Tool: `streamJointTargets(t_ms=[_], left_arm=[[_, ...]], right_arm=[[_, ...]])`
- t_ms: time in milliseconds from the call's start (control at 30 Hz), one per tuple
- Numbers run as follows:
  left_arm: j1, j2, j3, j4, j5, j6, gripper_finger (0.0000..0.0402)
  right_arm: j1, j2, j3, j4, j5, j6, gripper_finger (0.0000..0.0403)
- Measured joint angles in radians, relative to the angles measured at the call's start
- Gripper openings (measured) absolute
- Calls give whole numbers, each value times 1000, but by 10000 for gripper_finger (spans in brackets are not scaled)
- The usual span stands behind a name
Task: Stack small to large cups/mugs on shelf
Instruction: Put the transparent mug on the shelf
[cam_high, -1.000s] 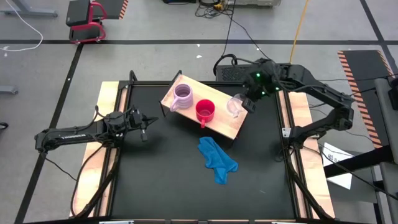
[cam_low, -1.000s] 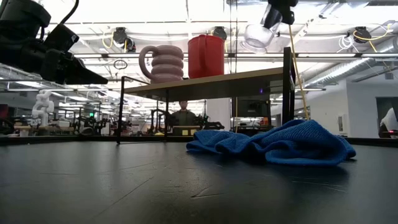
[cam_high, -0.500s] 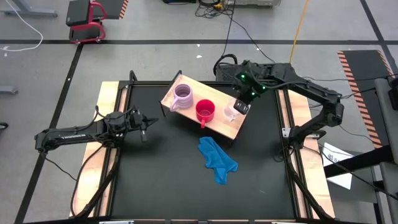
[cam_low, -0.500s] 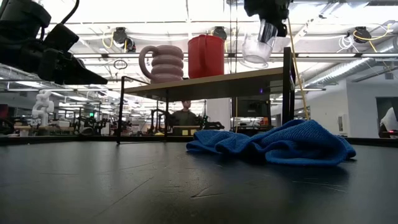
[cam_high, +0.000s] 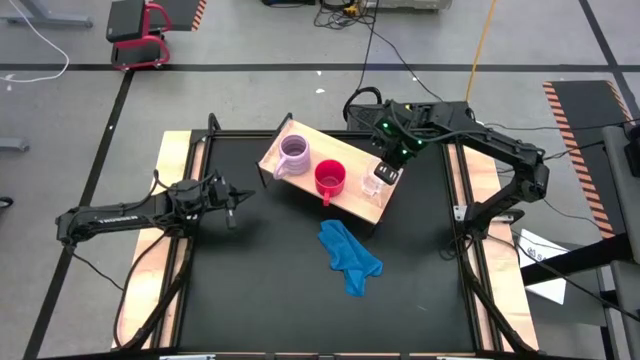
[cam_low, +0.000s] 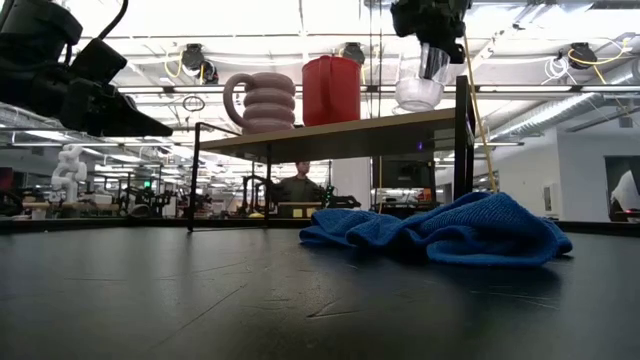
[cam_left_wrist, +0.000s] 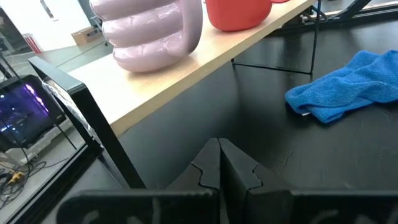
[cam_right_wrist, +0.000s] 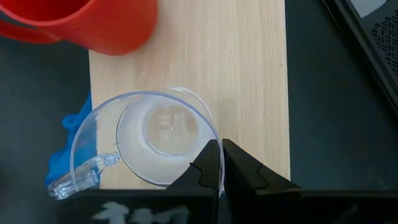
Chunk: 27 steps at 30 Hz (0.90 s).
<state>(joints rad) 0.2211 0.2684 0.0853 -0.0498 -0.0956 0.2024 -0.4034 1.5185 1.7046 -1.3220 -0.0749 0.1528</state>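
Note:
The pale lilac mug and the red mug stand on their bases on the light wooden shelf. They also show in the low view, lilac and red. My right gripper is shut on the clear cup, which is over the shelf's right end, to the right of the red mug. My left gripper is shut and empty, low over the tabletop left of the shelf; its wrist view faces the shelf's edge. My right gripper pinches the clear cup's rim between its two fingers, away from the handle. The fingers come from above, pointing down. The cup is upright, mouth up, its base at the shelf top; whether it touches I cannot tell.
A crumpled blue cloth lies on the black tabletop near the shelf's front right corner, and also shows in the low view. The shelf stands on thin dark legs. Wooden side boards flank the tabletop.
My right gripper has carried the clear cup from above the shelf's right end toward the red mug and down to the shelf top. The cup, tilted a second ago, has turned upright. The fingers stay shut on it.

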Motion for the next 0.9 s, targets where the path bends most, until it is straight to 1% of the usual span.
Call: streamJointTargets(t_ms=[900], left_arm=[[0,0,0,0,2,2,3]], right_arm=[[19,84,3,-14,0,19,0]])
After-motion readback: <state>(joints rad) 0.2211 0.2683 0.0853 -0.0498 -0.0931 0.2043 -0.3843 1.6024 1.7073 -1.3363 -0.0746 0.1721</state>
